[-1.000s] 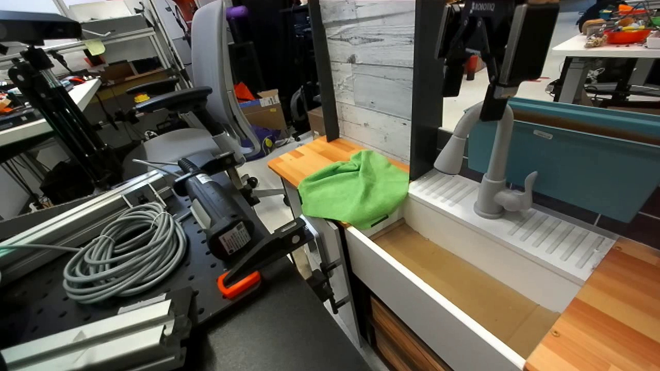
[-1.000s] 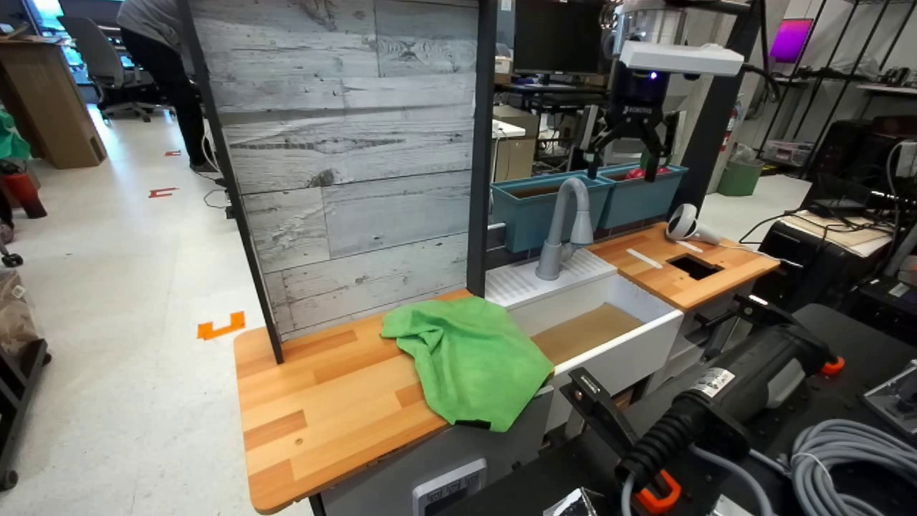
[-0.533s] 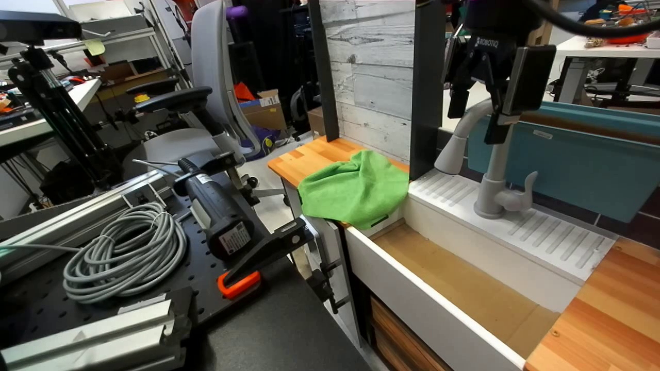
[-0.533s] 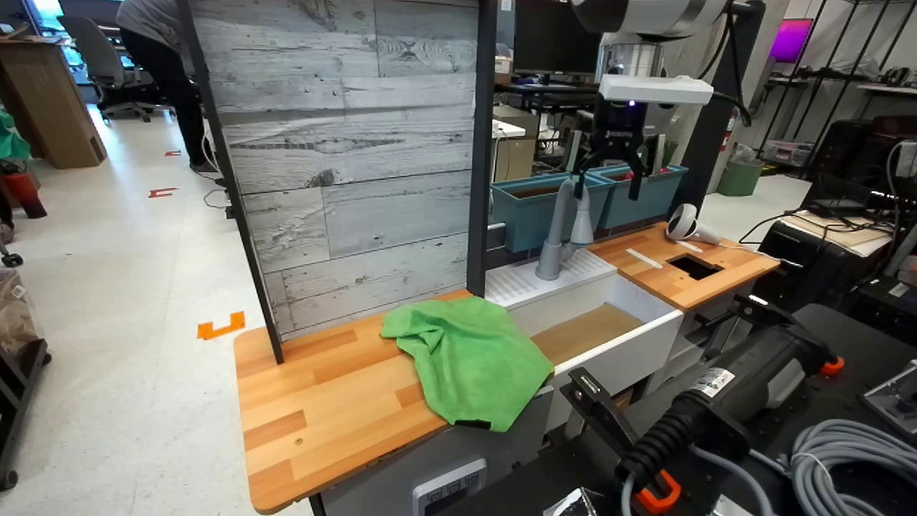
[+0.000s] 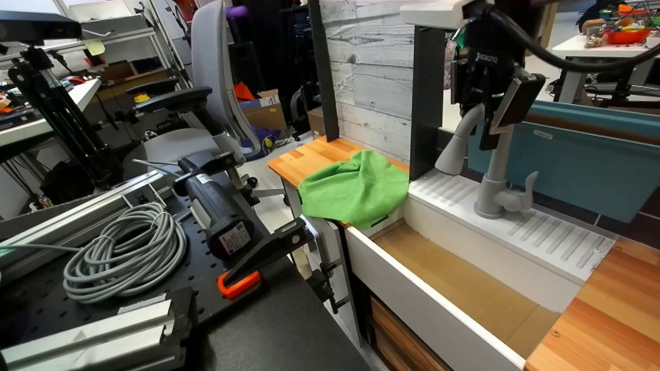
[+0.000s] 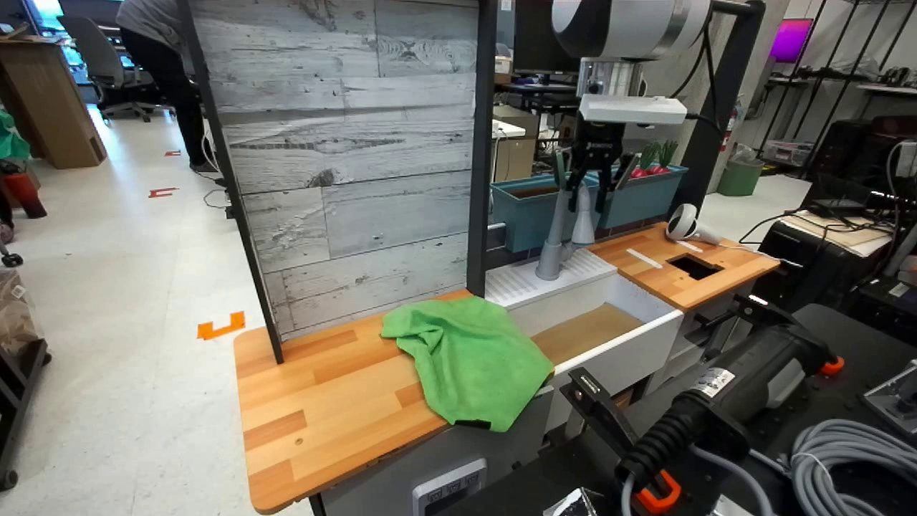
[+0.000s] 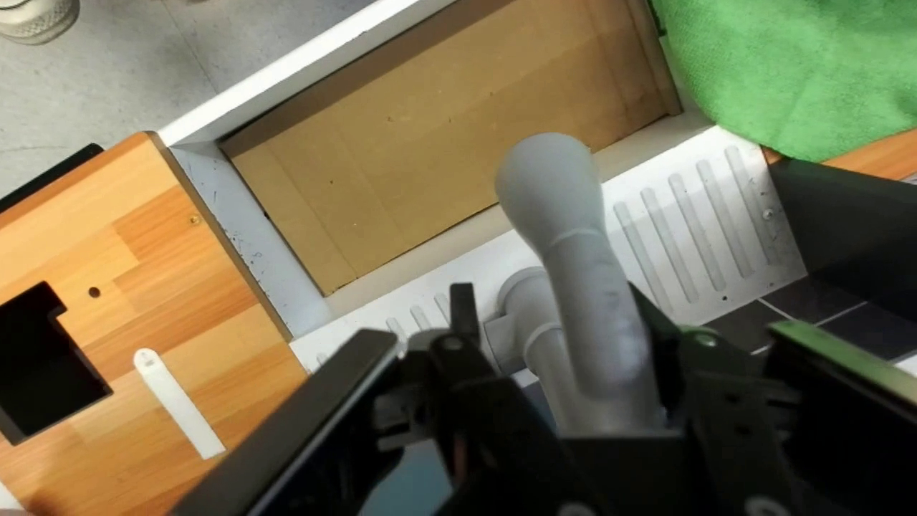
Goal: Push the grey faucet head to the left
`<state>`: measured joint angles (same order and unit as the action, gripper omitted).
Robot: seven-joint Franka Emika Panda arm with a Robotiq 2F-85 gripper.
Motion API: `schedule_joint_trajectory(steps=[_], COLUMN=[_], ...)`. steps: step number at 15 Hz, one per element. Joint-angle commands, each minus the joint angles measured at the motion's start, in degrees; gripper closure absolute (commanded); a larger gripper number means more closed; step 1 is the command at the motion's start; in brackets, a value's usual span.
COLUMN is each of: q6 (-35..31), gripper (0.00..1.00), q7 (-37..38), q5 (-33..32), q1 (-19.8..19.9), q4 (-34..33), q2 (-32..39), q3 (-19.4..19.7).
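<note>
The black Robotiq gripper (image 7: 553,297) hangs over the arch of the matte grey gooseneck faucet head (image 7: 580,269), its 2 fingers (image 7: 464,308) spread well apart with the curved tube (image 7: 602,315) between them. In the wrist view a gap shows between the tube and the finger toward the left of the frame; the dark finger on the right borders the tube's edge, and whether it touches cannot be told. The flared spout end (image 7: 548,179) sits just above and right of the centre, against the brown cardboard floor (image 7: 430,143) of the rectangular white sink (image 7: 308,64).

In an exterior view the faucet stands upright at the right of the frame on a grooved white drainboard (image 5: 497,226), its spout slanting toward the lower left and a small curved grey lever (image 5: 530,188) at its side. A crumpled green cloth (image 5: 356,190) drapes over the corner of the orange-brown wooden countertop (image 5: 291,162) near the centre. In an exterior view 2 teal rectangular planter boxes (image 6: 526,226) stand behind the faucet, upper right.
</note>
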<state>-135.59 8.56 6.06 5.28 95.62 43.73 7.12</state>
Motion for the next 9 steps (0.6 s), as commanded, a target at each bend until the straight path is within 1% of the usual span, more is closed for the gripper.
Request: schedule_joint_trajectory(steps=[1,2,3,4,6,7,8,9], q6=[-2.7,-2.8,-3.2,-3.6,-3.9,-3.8,-3.9,-3.7], gripper=[0.82,0.88,0.97,1.00,1.00,0.68,0.64,0.58], q7=[1.0,0.9,0.6,0.5,0.3,0.5,0.4,0.5], q5=[-0.7,-0.5,-0.5,-0.7,-1.0,-1.3,-1.6,-2.0], q1=[-0.3,-0.3,-0.4,-0.5,-0.7,-0.9,-1.0,-1.2], q4=[-1.1,-0.8,-0.1,0.6,1.6,2.2,2.7,3.3], q2=[1.7,1.7,1.4,1.2,0.7,0.4,0.1,-0.3], q3=[-0.3,-0.6,-0.8,-0.9,-0.8,-0.6,-0.4,-0.2])
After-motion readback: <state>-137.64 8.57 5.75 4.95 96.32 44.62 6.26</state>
